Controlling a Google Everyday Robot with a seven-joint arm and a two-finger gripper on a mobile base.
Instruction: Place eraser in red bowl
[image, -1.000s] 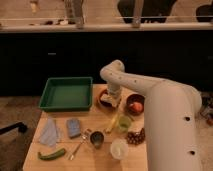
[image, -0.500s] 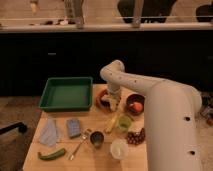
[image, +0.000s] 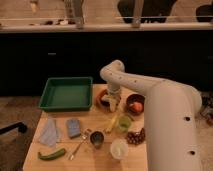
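The red bowl (image: 102, 98) sits on the table just right of the green tray, and only its left part shows. My white arm bends at its elbow and reaches straight down, so the gripper (image: 114, 103) hangs over the bowl's right side and covers it. The eraser does not show anywhere; it is hidden or too small to pick out.
A green tray (image: 66, 93) lies at the back left. A dark brown bowl (image: 135, 104) holding something orange stands right of the gripper. In front are a banana (image: 112, 123), green cup (image: 123, 122), metal cup (image: 96, 138), white cup (image: 119, 148), blue-grey pad (image: 73, 127), cloth (image: 50, 133) and spoon (image: 79, 144).
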